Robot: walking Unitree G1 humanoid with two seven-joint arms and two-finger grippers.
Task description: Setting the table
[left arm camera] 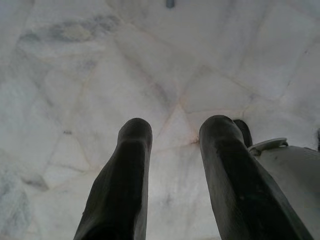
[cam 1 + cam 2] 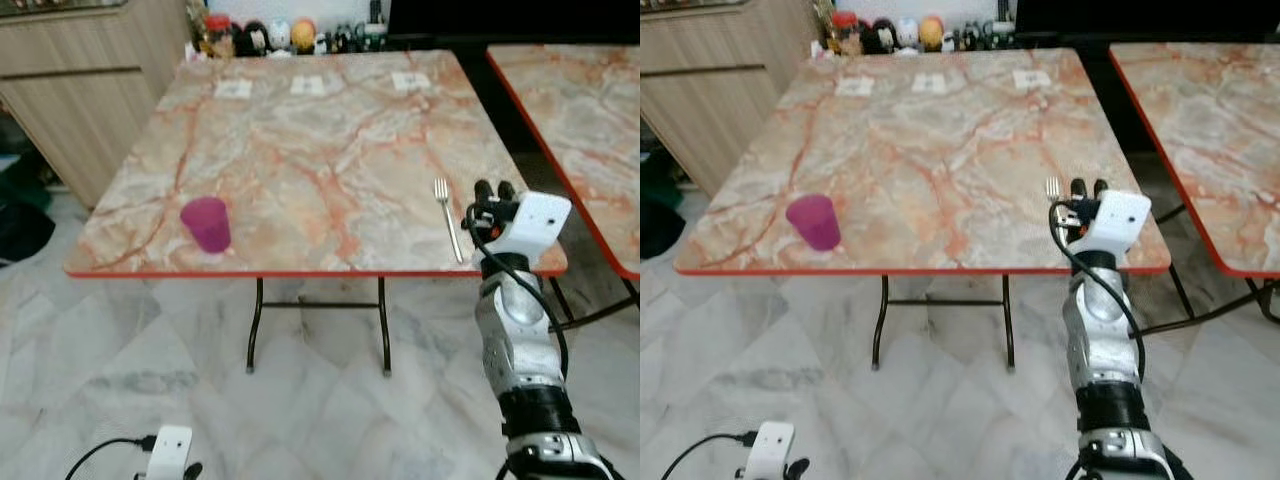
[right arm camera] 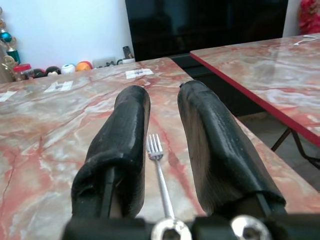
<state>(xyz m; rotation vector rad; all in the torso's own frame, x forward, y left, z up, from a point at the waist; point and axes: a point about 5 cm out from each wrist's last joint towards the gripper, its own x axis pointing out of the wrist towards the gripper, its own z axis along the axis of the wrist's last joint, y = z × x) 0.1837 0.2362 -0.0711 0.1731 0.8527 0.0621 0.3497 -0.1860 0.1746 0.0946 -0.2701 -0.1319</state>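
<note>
silver fork [image 3: 159, 170] lies between open right claw [image 3: 162, 107] fingers.

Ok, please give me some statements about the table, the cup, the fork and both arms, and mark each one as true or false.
1. The purple cup stands upright near the table's front edge, on the robot's left. True.
2. The fork lies inside the cup. False: it lies flat on the table, far from the cup, towards the right side.
3. The right gripper is open, with the fork between its jaws but not clamped. True.
4. The left gripper holds a plate over the table. False: it hangs low over the marble floor, open and holding nothing.
5. The fork's tines point toward the table's far side. True.
</note>
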